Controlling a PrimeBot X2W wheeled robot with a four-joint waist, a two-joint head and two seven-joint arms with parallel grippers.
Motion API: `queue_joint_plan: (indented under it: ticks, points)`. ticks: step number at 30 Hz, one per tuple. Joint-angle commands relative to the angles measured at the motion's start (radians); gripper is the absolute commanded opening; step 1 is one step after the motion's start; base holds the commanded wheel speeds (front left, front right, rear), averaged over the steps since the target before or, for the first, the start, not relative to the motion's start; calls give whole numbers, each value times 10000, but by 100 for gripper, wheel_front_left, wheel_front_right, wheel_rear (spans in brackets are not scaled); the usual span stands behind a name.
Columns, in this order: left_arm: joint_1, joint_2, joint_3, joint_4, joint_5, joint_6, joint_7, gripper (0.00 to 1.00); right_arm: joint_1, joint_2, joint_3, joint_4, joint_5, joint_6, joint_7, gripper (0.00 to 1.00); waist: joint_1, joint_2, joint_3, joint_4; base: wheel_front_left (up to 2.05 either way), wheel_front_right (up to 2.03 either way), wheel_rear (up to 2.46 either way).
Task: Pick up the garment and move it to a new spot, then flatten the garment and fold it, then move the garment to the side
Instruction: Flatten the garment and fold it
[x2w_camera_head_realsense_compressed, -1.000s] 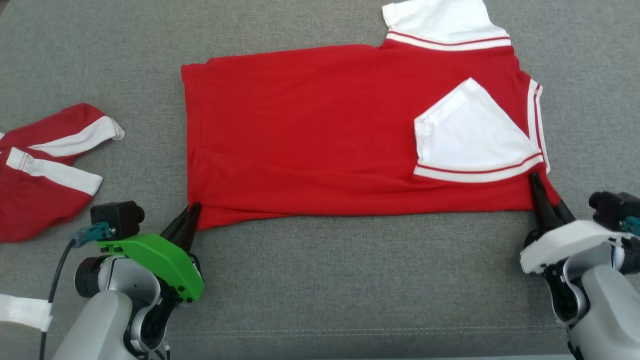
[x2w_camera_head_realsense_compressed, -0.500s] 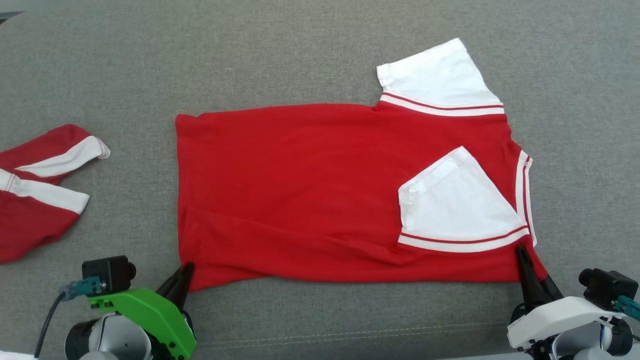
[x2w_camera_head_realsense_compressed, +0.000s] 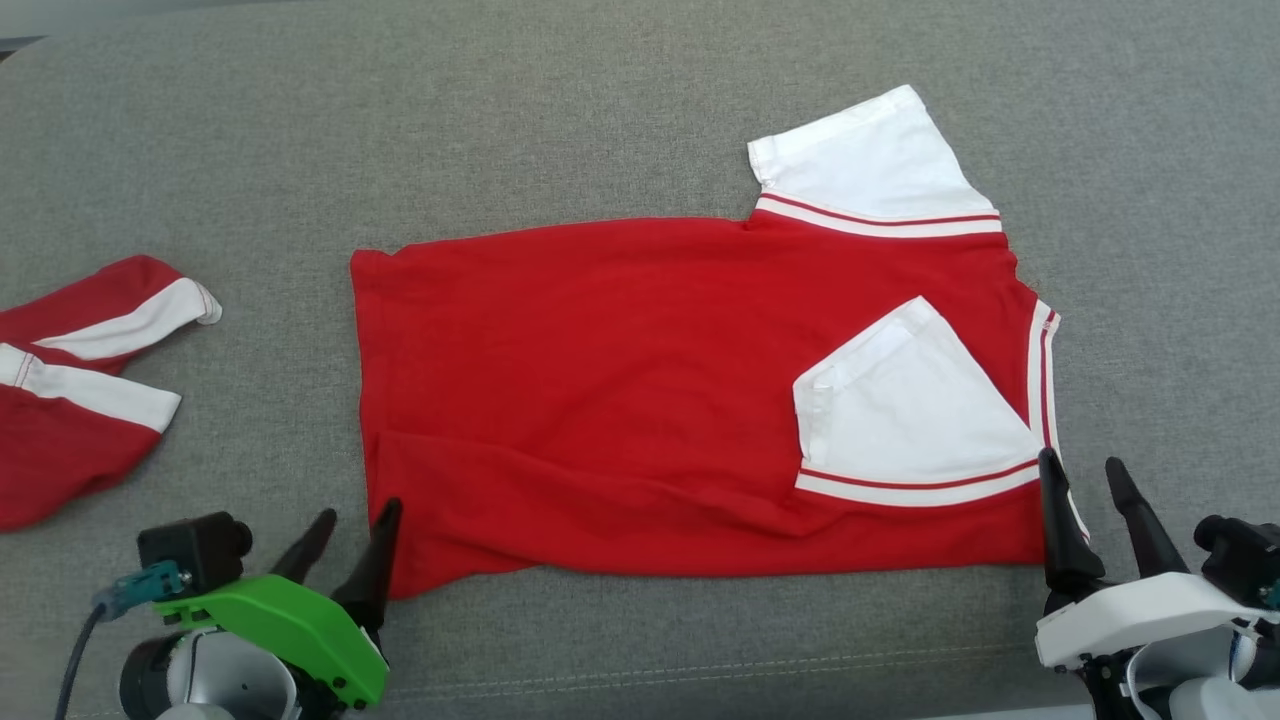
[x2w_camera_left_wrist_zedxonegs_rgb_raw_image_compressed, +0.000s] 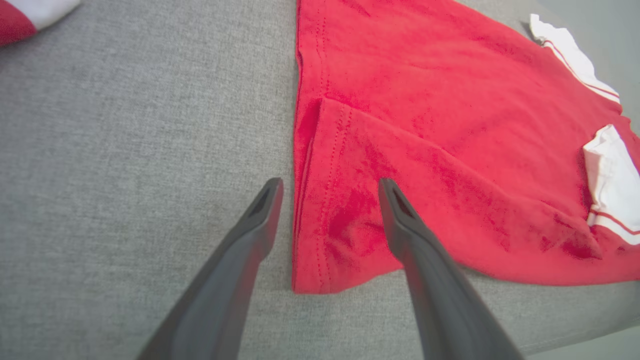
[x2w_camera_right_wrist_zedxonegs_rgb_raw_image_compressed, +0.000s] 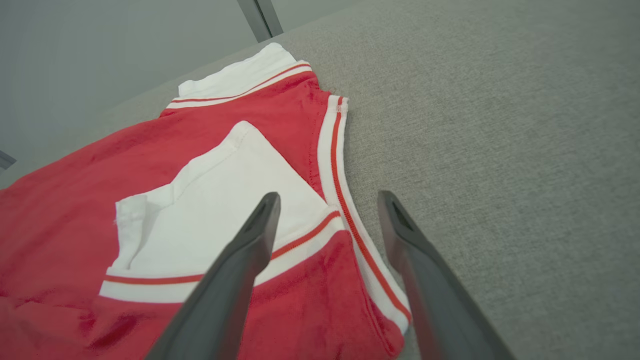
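The garment (x2w_camera_head_realsense_compressed: 620, 400) is a red T-shirt with white sleeves, lying flat on the grey fabric surface (x2w_camera_head_realsense_compressed: 600, 110). One white sleeve (x2w_camera_head_realsense_compressed: 905, 410) is folded over its body, the other (x2w_camera_head_realsense_compressed: 870, 165) sticks out at the far side. My left gripper (x2w_camera_head_realsense_compressed: 355, 520) stands open over the shirt's near left hem corner (x2w_camera_left_wrist_zedxonegs_rgb_raw_image_compressed: 320, 240), one finger on each side of the edge. My right gripper (x2w_camera_head_realsense_compressed: 1085, 480) stands open at the near right corner by the striped collar edge (x2w_camera_right_wrist_zedxonegs_rgb_raw_image_compressed: 350, 225). Neither gripper holds anything.
A second red and white garment (x2w_camera_head_realsense_compressed: 70, 400) lies at the left edge of the head view. The surface's front edge with a stitched seam (x2w_camera_head_realsense_compressed: 700, 670) runs just before the grippers. A pale wall (x2w_camera_right_wrist_zedxonegs_rgb_raw_image_compressed: 100, 50) stands behind the surface.
Both grippers were shut on the shirt's near corners and have now opened, letting the cloth go. Before letting go, they dragged the shirt toward the surface's front edge.
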Motion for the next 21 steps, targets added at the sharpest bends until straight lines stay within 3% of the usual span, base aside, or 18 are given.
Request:
queue_joint_plan:
  ticks: [1, 13, 21]
  points:
    - [-223, -50, 177, -76, 176, 109, -354, 100, -90, -1, -120, -156, -61, -12, -132, 100, 0, 0, -16, -24, 0, 0, 0]
    - [-1836, -527, 745, -227, 1574, 814, -2743, 100, -2251, -514, -591, -424, -38, -12, -287, 100, 0, 0, -8, -276, 0, 0, 0]
    - [-3544, -1016, 724, 631, 1624, 451, -3404, 100, -4675, -1307, -111, 982, 151, -12, -53, 100, 0, 0, 337, -118, 0, 0, 0]
